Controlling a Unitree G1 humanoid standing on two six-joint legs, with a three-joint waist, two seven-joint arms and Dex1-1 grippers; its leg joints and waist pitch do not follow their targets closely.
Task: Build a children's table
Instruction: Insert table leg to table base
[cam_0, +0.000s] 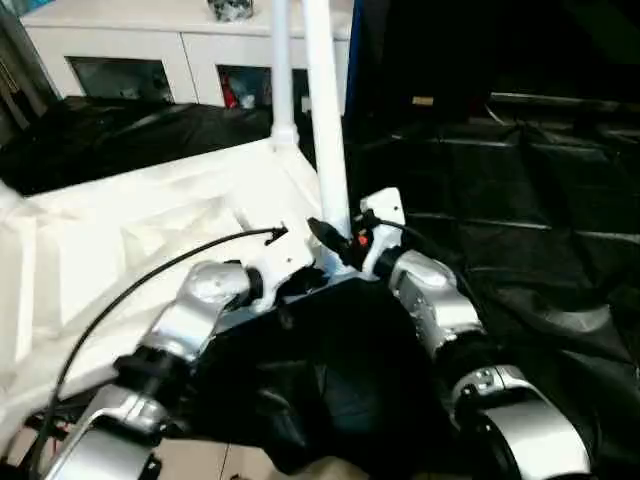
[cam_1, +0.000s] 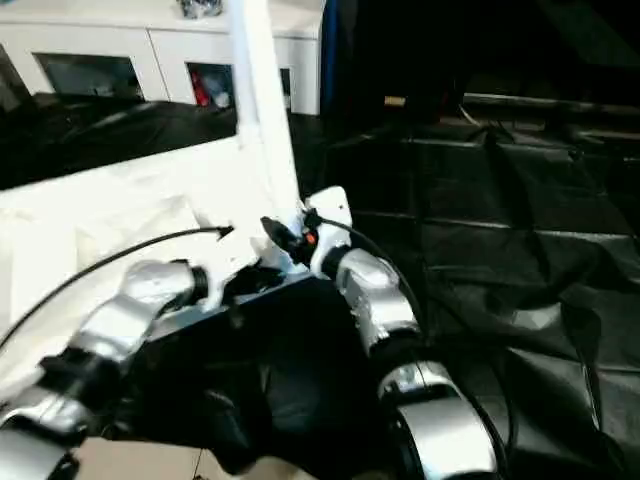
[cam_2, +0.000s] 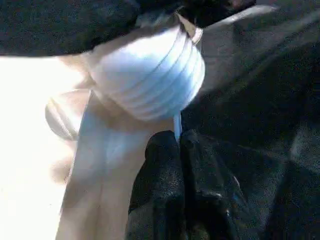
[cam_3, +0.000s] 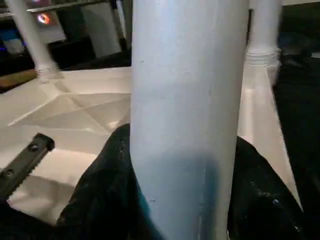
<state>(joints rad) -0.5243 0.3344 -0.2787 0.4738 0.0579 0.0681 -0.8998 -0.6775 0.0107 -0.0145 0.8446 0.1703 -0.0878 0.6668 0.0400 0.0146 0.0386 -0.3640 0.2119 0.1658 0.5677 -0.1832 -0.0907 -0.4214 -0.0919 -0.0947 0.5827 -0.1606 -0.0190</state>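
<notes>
tabletop (cam_0: 130, 230): white plastic, rectangular, lying upside down with its ribbed underside facing up; it rests on black sheeting.
near leg (cam_0: 326, 120): long white tube standing nearly upright, leaning slightly, at the tabletop's near right corner; its top runs out of the picture.
near socket (cam_2: 150, 70): rounded, ringed with ridges, at the corner below the near leg.
far leg (cam_0: 282, 65): white tube standing upright in the far right corner.
far socket (cam_0: 284, 134): rounded ridged collar around the far leg's foot.
third leg (cam_3: 27, 35): white tube upright at another corner, seen across the underside in the right wrist view.
</notes>
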